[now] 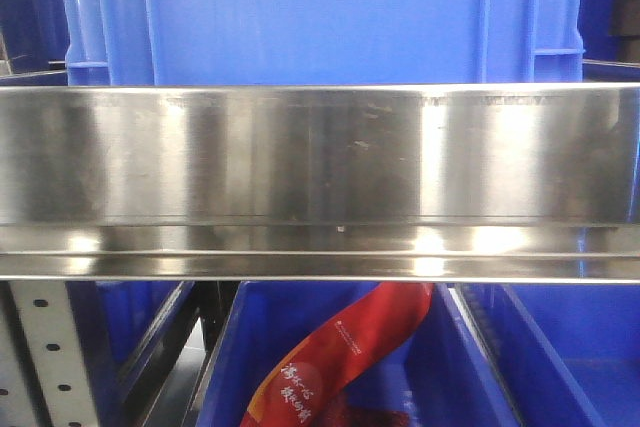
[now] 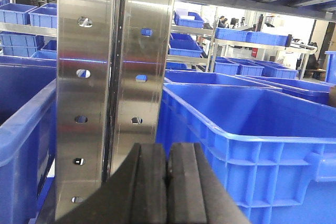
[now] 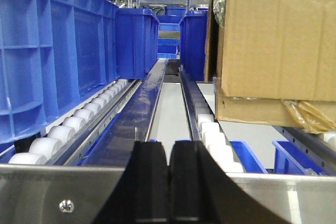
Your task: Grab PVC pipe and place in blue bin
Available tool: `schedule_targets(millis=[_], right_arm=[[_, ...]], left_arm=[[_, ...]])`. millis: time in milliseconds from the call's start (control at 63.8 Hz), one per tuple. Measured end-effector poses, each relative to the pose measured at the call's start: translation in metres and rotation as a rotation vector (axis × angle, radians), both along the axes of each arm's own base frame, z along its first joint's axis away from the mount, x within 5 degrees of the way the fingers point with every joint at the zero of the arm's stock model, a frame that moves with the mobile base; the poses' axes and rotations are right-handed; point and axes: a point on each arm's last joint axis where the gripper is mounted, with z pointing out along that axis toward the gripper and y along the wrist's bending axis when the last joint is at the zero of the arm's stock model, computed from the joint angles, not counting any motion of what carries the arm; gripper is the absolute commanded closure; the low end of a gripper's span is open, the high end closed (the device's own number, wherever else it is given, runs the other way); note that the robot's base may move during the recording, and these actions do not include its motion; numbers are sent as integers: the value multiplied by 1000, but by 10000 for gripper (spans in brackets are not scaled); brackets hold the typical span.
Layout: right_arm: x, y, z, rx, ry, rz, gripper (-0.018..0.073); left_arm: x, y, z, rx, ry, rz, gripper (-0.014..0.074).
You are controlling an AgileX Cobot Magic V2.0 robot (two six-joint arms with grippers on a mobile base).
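Observation:
No PVC pipe shows in any view. A large blue bin (image 1: 320,12) stands on the shelf behind a steel rail in the front view. Another big blue bin (image 2: 252,140) fills the right of the left wrist view. My left gripper (image 2: 168,174) is shut with nothing between its black pads, right in front of a perforated steel upright (image 2: 113,87). In the right wrist view my right gripper (image 3: 168,174) is shut and empty too, pointing along a roller lane beside a tall blue bin (image 3: 52,56).
A wide steel shelf rail (image 1: 320,182) crosses the front view. Below it a blue bin (image 1: 450,367) holds a red packet (image 1: 335,357). A cardboard box (image 3: 275,45) sits on the right lane. White rollers (image 3: 79,121) line the track, and more blue bins (image 3: 136,40) stand further back.

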Motion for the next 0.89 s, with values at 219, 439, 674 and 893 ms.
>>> schedule_targets(millis=[219, 439, 674, 893], right_arm=[[0, 0, 0, 2, 0, 0, 728], [0, 0, 0, 3, 0, 0, 728], [0, 0, 0, 3, 0, 0, 728], [0, 0, 0, 2, 0, 0, 728]], left_arm=[[0, 0, 0, 0, 0, 0, 707], [0, 0, 0, 0, 0, 0, 707], [0, 0, 0, 0, 0, 0, 707], [0, 0, 0, 0, 0, 0, 707]])
